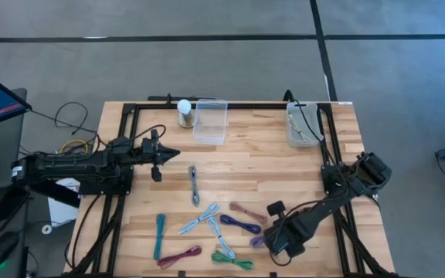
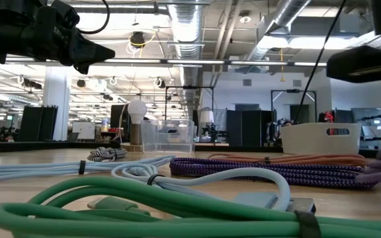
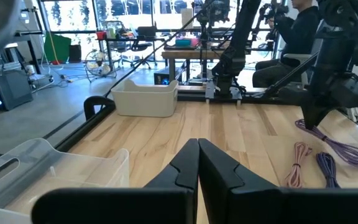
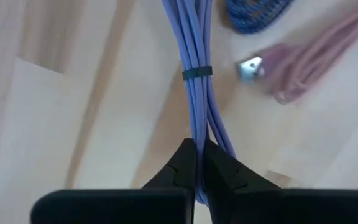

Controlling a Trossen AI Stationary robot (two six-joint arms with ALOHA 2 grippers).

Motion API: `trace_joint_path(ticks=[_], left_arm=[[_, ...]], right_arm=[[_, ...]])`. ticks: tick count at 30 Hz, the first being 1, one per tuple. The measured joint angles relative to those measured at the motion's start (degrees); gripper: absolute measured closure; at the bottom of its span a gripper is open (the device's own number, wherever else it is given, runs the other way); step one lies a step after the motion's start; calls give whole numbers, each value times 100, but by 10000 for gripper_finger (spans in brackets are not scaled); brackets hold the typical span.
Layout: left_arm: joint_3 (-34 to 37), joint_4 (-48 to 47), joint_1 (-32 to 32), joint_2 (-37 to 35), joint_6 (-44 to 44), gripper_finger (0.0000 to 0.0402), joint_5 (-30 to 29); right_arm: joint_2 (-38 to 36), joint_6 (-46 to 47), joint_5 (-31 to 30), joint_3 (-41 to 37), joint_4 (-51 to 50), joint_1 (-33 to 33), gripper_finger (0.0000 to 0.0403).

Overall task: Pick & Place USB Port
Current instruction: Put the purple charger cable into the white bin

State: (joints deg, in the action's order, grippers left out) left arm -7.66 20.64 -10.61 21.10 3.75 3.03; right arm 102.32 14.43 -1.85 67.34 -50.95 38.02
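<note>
Here clear bin (image 1: pixel 210 121) looks bare; white bin (image 1: pixel 302 125) holds cables.

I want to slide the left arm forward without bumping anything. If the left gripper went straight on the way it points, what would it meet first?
Probably nothing on the table: the left gripper, shut, points across bare wood. The right arm's base stands far along that line; depth is hard to judge.

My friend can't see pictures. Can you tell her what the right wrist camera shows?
The right gripper has its dark jaws shut on a lilac bundled cable tied with a dark band, just over the pale wooden table. Beside it lie a pink coiled cable with a silver plug and a dark blue braided cable.
</note>
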Motion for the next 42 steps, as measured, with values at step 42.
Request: trace_joint_path(ticks=[42], left_arm=[[0, -1, -2, 0, 3, 392, 0]], right_arm=[[-4472, 1424, -3973, 16, -2652, -1699, 396]])
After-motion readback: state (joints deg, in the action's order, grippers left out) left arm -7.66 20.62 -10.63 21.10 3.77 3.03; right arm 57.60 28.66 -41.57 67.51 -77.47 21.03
